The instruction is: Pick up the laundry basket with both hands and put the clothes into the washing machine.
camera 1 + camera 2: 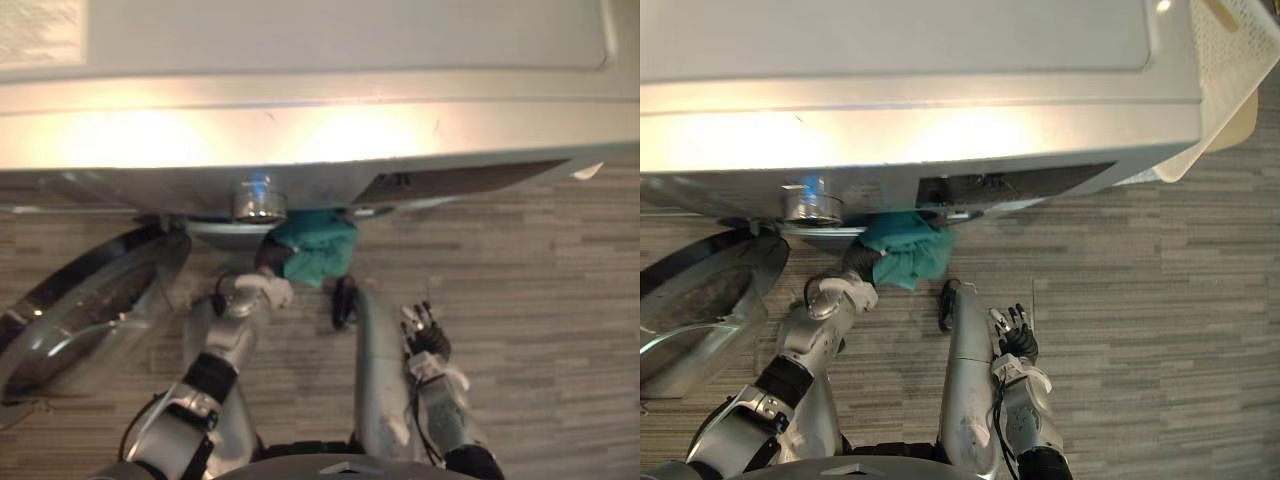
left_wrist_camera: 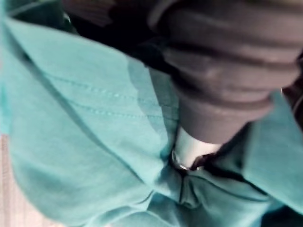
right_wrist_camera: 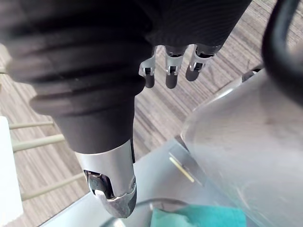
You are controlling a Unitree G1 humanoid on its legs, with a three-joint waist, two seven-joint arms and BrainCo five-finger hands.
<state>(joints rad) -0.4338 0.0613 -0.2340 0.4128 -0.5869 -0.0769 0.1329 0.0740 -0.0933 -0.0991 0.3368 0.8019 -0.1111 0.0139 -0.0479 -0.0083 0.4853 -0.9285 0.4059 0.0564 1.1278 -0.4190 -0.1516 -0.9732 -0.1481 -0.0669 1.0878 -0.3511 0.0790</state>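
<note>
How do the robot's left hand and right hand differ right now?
The left hand is at the front of the washing machine; the right hand is apart from it, over the floor. The left hand is buried in a teal garment; the right hand holds nothing, fingers relaxed. Both wear dark ribbed covers.

Teal cloth [image 1: 906,256] (white washer [image 1: 920,60]), grey-striped floor [image 1: 1140,300]

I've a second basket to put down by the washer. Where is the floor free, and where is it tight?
Free: the floor right of the right robot hand, in front of the right half of the washing machine. Crowded: where the left robot hand and the teal cloth meet the machine, with the open door to their left.
</note>
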